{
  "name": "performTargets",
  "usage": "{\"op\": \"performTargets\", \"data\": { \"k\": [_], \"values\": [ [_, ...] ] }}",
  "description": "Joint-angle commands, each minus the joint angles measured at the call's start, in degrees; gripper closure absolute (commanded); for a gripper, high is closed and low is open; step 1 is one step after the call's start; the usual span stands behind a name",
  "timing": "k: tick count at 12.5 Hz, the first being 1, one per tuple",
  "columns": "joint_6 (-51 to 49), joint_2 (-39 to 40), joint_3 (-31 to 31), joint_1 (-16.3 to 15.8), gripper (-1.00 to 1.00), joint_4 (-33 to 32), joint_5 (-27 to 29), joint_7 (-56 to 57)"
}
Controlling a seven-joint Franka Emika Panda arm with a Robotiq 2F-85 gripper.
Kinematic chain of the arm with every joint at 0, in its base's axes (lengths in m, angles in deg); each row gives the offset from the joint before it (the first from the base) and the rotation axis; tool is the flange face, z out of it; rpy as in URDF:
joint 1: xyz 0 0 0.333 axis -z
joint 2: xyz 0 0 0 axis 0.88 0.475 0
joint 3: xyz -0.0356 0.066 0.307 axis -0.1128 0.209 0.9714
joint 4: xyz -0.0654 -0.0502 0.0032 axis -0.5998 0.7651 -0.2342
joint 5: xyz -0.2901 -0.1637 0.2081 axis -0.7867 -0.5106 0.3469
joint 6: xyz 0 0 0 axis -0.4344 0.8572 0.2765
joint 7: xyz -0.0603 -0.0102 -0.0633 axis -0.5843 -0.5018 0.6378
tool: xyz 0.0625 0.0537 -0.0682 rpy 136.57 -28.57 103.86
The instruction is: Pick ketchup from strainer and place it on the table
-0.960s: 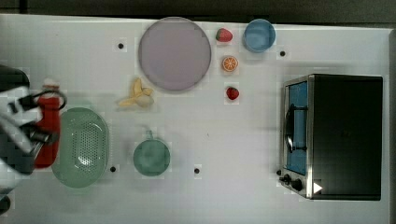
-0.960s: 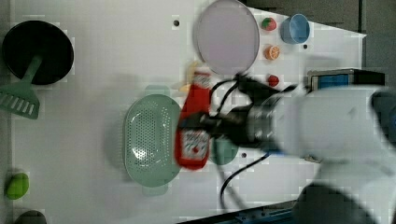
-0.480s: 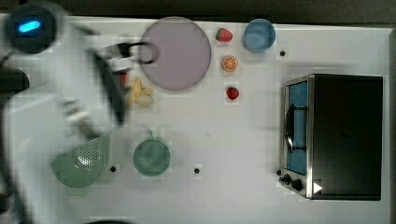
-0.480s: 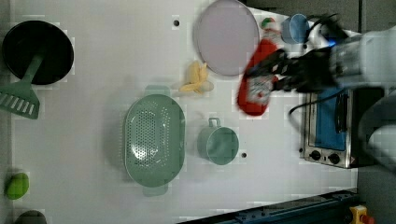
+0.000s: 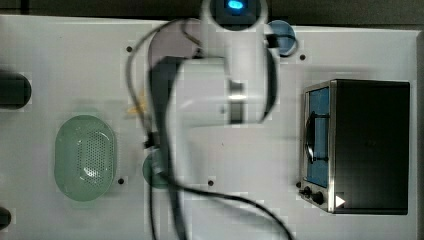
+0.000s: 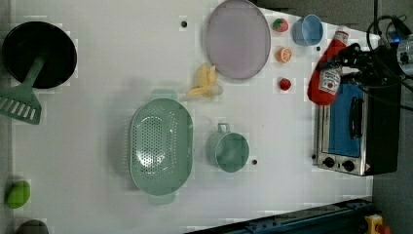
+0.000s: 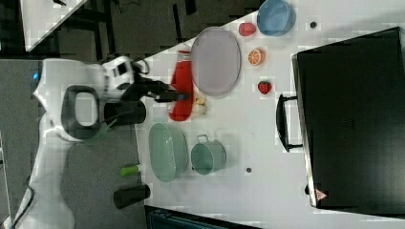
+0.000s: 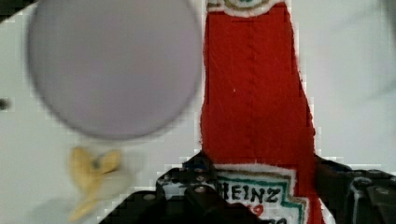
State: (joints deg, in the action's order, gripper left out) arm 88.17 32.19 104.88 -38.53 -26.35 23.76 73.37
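**A:** What lay around the gripper [image 6: 336,73] at that moment?

**B:** In the left view, a toaster oven [image 6: 358,129] sat directly behind and below it, its blue door partly covered by the bottle. A blue bowl [image 6: 308,30], an orange slice [image 6: 284,54] and two strawberries [image 6: 285,84] lay just beside it toward the left view's left, with the grey-lilac plate [image 6: 237,39] beyond them.

**A:** And further off?

**B:** A banana [image 6: 204,83], a teal mug [image 6: 228,151] and the strainer [image 6: 160,146] sat well apart from the gripper on the table [image 6: 97,122]. The strainer's perforated bottom was bare. A black pan and a green spatula lay at the far edge.

**A:** Where was the ketchup [image 6: 327,73] relative to the gripper?

**B:** Between its fingers. The jaws stood partly apart, clamped across the labelled body of the bottle; the wrist view showed the dark fingers [image 8: 196,186] on either side of the label of the ketchup [image 8: 254,93], the neck pointing away from the gripper.

**A:** Was it resting on anything?

**B:** It hung above the table, tilted in the left view, its cap toward the table's far edge. In the right view the ketchup [image 7: 181,86] appeared next to the plate [image 7: 216,59].
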Motion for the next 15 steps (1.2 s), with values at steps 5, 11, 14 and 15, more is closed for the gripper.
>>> {"op": "performTargets", "data": {
  "k": [5, 11, 14, 15],
  "values": [
    [4.66, -0.93, -1.73, -0.94, -0.19, -9.18, -2.37, 5.92],
    [16.77, 0.86, -3.86, -0.94, -0.19, -21.39, -2.93, 5.83],
    [23.50, 3.98, -4.93, -0.93, -0.19, -24.54, -2.93, 5.83],
    [26.07, 4.99, -5.30, -0.94, -0.19, -25.11, -2.94, 5.82]
  ]
}}
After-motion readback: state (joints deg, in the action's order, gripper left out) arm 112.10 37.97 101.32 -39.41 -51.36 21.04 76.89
